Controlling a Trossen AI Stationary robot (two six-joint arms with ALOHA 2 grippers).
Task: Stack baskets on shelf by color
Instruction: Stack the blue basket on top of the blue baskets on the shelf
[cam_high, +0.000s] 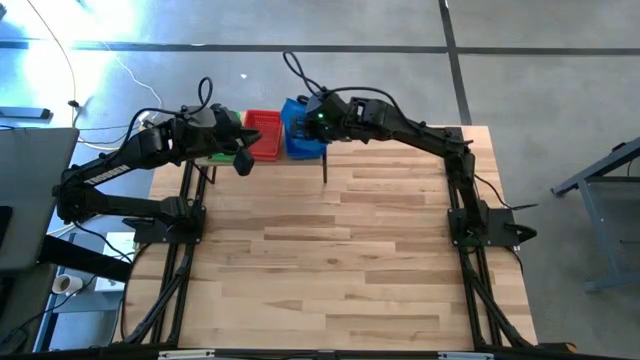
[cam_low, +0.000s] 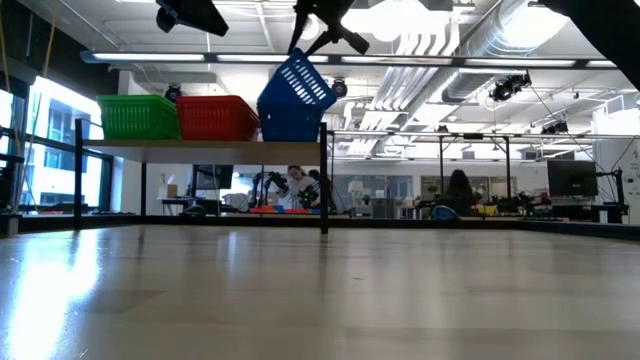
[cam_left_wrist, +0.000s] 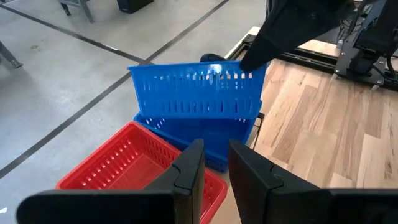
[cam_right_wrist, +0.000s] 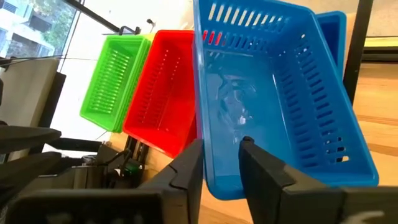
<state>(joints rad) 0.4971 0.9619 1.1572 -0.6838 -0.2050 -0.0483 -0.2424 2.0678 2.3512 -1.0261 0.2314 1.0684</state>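
Right gripper (cam_right_wrist: 221, 163) (jaws parted) straddles tilted blue basket (cam_right_wrist: 273, 93).

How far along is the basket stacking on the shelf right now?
The green lattice plastic basket and red lattice plastic basket sit on the raised wooden shelf. The right gripper is lowering a tilted blue lattice plastic basket onto another blue one; it isn't level yet. The left gripper hovers nearby.
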